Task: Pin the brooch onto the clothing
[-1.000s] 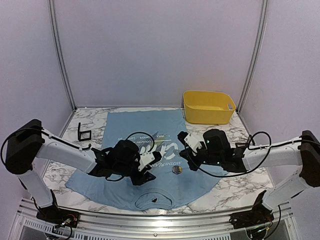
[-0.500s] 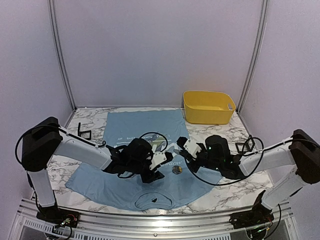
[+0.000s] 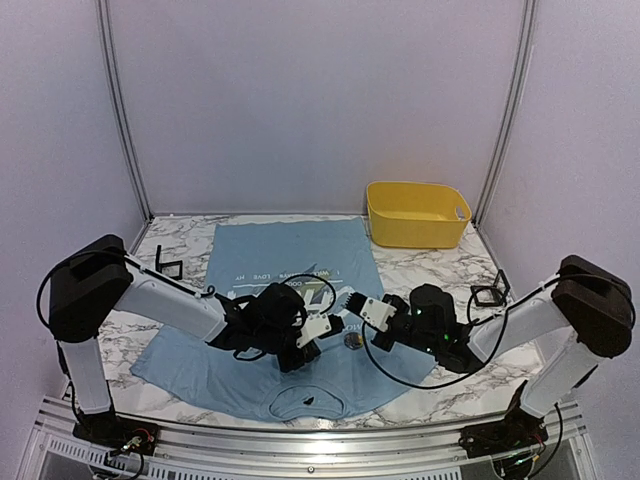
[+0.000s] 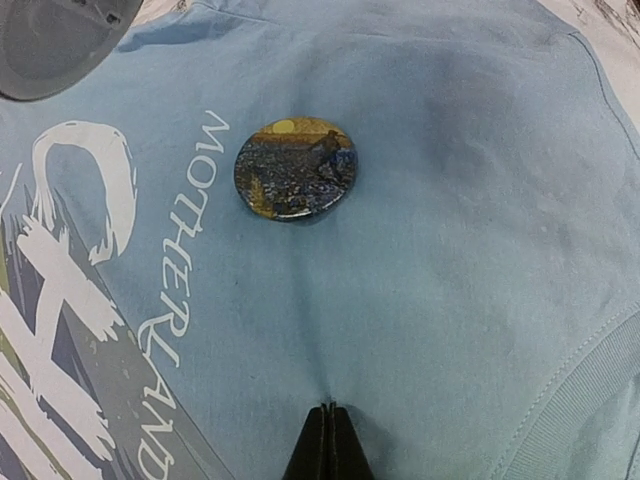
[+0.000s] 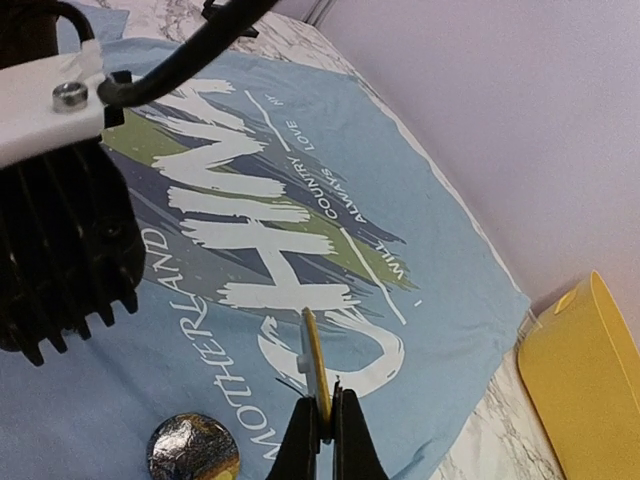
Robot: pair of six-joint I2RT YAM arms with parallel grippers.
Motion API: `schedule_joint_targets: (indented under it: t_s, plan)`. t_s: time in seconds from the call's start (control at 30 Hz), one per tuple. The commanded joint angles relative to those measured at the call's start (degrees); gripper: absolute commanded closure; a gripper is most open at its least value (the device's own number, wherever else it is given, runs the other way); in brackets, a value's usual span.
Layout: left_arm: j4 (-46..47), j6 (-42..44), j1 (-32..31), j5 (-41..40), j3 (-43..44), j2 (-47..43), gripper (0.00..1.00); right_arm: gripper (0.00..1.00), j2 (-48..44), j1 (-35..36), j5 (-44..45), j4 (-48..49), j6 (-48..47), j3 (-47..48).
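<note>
The clothing, a light blue T-shirt (image 3: 290, 250) with white "CHINA" lettering (image 5: 250, 215), lies flat on the marble table. My left gripper (image 4: 327, 410) is shut, pinching a small fold of the shirt (image 4: 470, 250) below the print. A crease runs up from its tips. A round brooch (image 4: 295, 167) with a dark painted picture lies on the shirt just ahead of it. My right gripper (image 5: 320, 415) is shut on another brooch (image 5: 315, 360), a thin yellow-rimmed disc seen edge-on and held above the lettering. The lying brooch (image 5: 194, 447) is to its lower left.
A yellow bin (image 3: 417, 213) stands at the back right of the table. A small black stand (image 3: 168, 266) sits left of the shirt and another (image 3: 488, 293) to the right. The two wrists are close together over the shirt's chest, by the lying brooch (image 3: 352, 341).
My left gripper moved right toward the lying brooch and went from open to shut on the shirt fabric. My right gripper stayed over the print, still shut on its brooch.
</note>
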Motion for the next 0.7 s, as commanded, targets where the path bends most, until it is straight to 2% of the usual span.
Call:
schedule_joint_targets:
  t_s: [0.0,0.3,0.5,0.53,0.6,0.67]
  plan:
    - [1.2,0.3,0.0,2.6,-1.9,-2.7,1.00,1.00,3.7,2.1,-0.3,5.5,-5.3,0.5]
    - [3.9,0.1,0.9,7.1,-2.4,-4.0,1.00,1.00,11.3,3.3,-2.5,9.4,-10.8,1.9]
    - [4.9,-0.2,1.8,7.1,-3.3,-4.7,1.00,1.00,15.6,3.6,-4.5,14.3,-13.6,1.7]
    - [4.9,0.1,1.7,6.3,-3.3,-4.3,0.97,1.00,16.0,3.7,-4.7,14.2,-13.8,2.0]
    - [4.7,0.6,1.6,3.4,-3.0,-3.2,0.69,1.00,16.6,3.7,-4.7,14.2,-13.9,2.6]
    - [4.7,1.3,1.6,2.3,-3.0,-2.5,0.54,1.00,17.0,3.8,-4.6,14.2,-14.3,2.8]
